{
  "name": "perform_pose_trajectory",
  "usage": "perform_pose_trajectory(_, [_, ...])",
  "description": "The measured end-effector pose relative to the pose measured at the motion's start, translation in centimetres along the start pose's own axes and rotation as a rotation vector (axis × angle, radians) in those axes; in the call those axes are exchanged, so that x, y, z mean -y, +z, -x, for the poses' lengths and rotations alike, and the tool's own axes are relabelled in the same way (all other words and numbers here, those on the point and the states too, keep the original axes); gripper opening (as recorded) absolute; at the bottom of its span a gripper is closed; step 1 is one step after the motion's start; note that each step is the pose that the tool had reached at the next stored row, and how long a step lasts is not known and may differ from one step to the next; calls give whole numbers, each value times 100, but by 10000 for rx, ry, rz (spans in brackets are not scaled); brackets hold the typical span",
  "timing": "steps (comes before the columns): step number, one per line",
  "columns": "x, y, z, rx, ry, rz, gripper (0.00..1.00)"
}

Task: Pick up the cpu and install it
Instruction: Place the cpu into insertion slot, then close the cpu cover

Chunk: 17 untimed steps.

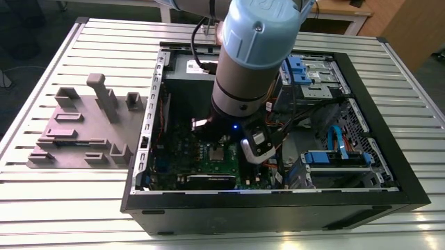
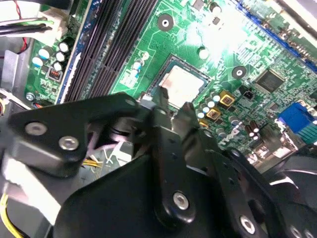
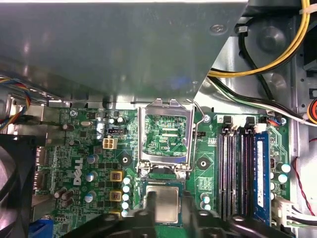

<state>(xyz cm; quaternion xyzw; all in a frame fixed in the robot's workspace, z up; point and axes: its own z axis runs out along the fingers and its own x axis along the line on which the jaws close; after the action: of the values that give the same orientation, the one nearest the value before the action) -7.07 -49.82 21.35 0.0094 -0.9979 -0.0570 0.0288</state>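
Computer case [image 1: 278, 208] lies open in the exterior view, the arm [image 1: 254, 57] reaching in. The cpu [image 1: 217, 152] lies flat on the green motherboard [image 1: 177, 151]. In the second wrist view the gripper [image 2: 173, 105] hovers over it, fingertips a narrow gap apart, gripping nothing. In the first wrist view the cpu [image 3: 166, 203] sits metal top up in its socket, edges parallel to the raised frame [image 3: 165, 134]. It looks square, so no long axis shows.
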Motion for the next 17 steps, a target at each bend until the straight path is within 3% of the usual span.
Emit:
perform_pose_trajectory(6, [-1, -13, -1, -1, 0, 1, 11])
perform_pose_trajectory(17, [-2, -17, -1, -2, 0, 0, 10])
